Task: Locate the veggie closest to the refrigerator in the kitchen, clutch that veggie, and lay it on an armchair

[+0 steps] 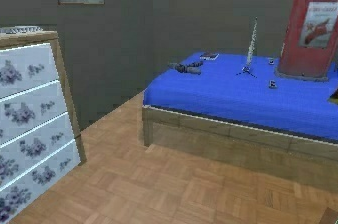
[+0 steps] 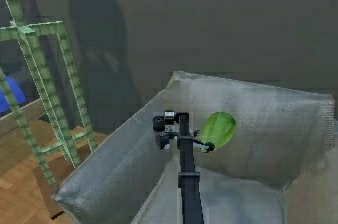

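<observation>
One end effector [image 2: 199, 143]: at the far end of the dark arm [image 2: 189, 190], in front of the armchair's backrest; fingers' state not to be told, nor whether anything is in its hold.
Veggie [image 2: 217, 128]: green, rounded and glossy; right at the end effector's tip, seen against the grey backrest and above the seat; cannot tell whether touching the cushion or hanging free.
Armchair [image 2: 277, 120]: grey and boxy, with a tall back and thick side walls; seat partly hidden behind the arm.
Green frame [image 2: 37, 90]: ladder-like, built of green poles; standing on the wood floor just beside the armchair, toward the arm side view's left.
Dresser [image 1: 17, 120]: pale, at the forward view's left; four drawer fronts with a purple flower pattern, all pushed in, contents hidden.
Bed [image 1: 227, 100]: blue cover on a wooden base; carrying small dark things [image 1: 189, 68] near its far edge, a thin upright stand [image 1: 249, 55] and a red picture [image 1: 315, 35] propped at the wall.
Floor [image 1: 147, 180]: wood parquet.
</observation>
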{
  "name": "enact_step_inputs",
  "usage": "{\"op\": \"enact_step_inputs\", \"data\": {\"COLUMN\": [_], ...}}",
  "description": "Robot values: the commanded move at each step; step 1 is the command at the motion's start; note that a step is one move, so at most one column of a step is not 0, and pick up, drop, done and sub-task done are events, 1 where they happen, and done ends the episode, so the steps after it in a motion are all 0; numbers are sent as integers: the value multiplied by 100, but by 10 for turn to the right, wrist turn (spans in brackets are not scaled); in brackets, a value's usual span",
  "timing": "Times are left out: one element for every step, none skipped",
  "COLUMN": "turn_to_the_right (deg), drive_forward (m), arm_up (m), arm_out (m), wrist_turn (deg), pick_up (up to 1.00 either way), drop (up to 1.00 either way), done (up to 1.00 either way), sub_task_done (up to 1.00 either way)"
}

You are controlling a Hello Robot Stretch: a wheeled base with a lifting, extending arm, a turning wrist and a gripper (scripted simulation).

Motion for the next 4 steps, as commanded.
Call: {"op": "enact_step_inputs", "data": {"turn_to_the_right": [0,0,0,0], "drive_forward": [0,0,0,0], "arm_up": [-32,0,10,0], "arm_out": [0,0,0,-8], "wrist_turn": [0,0,0,0], "pick_up": [0,0,0,0], "drop": [0,100,0,0], "done": [0,0,0,0], "sub_task_done": [0,0,0,0]}}
